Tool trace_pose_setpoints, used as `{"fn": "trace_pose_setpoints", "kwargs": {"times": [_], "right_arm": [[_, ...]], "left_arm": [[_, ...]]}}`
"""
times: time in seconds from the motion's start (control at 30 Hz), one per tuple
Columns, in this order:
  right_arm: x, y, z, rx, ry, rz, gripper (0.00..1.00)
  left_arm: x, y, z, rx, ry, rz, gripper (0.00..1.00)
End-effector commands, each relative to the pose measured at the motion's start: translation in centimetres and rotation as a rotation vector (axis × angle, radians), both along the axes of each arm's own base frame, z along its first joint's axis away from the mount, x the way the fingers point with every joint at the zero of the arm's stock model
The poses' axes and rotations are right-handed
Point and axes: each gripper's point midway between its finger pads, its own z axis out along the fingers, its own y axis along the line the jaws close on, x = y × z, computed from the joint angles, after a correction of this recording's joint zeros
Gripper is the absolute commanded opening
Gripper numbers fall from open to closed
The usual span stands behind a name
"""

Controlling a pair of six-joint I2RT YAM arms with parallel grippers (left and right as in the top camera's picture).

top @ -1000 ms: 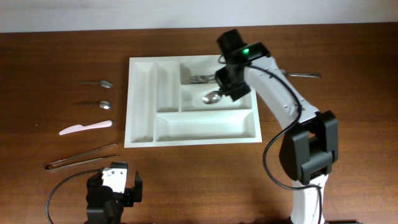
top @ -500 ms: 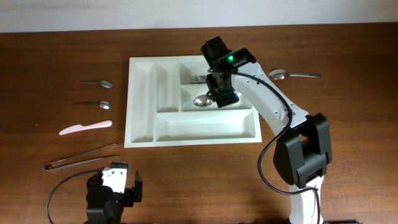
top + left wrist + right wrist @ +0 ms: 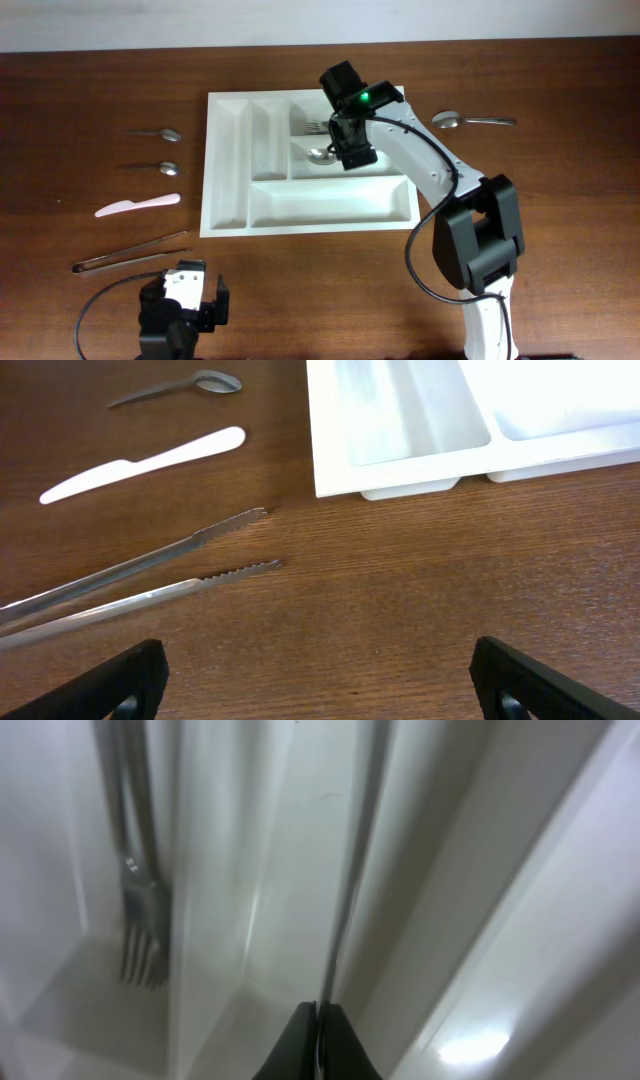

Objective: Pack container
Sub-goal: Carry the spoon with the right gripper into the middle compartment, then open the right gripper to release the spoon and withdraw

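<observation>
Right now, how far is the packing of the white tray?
Done: a fork lies in the container's top long compartment. In hand: the right tool grips a spoon over the middle compartment. Remaining: right spoon, two left spoons, knife, tongs on the table; left tool open.

- White container (image 3: 330,203) sits mid-table; a fork (image 3: 315,126) lies in its top long compartment.
- Right gripper (image 3: 342,153) hangs over the middle compartment, a spoon (image 3: 320,155) jutting from it.
- Left of the container: white knife (image 3: 138,205), tongs (image 3: 130,252).
</observation>
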Motion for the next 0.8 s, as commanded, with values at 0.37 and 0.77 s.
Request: {"fn": "trace_pose_setpoints", "kwargs": {"times": [0.37,0.77], "right_arm": [[0.8,-0.6,-2.2,-0.073,-0.015,0.052,0.31],[4.6,0.1,2.5,-0.124,-0.224,0.339,0.22]], "left_arm": [[0.0,-0.2,0.0,0.008,-0.004,-0.015,0.99],[0.0,-0.2,0.0,0.008,-0.004,-0.015,0.99]]}}
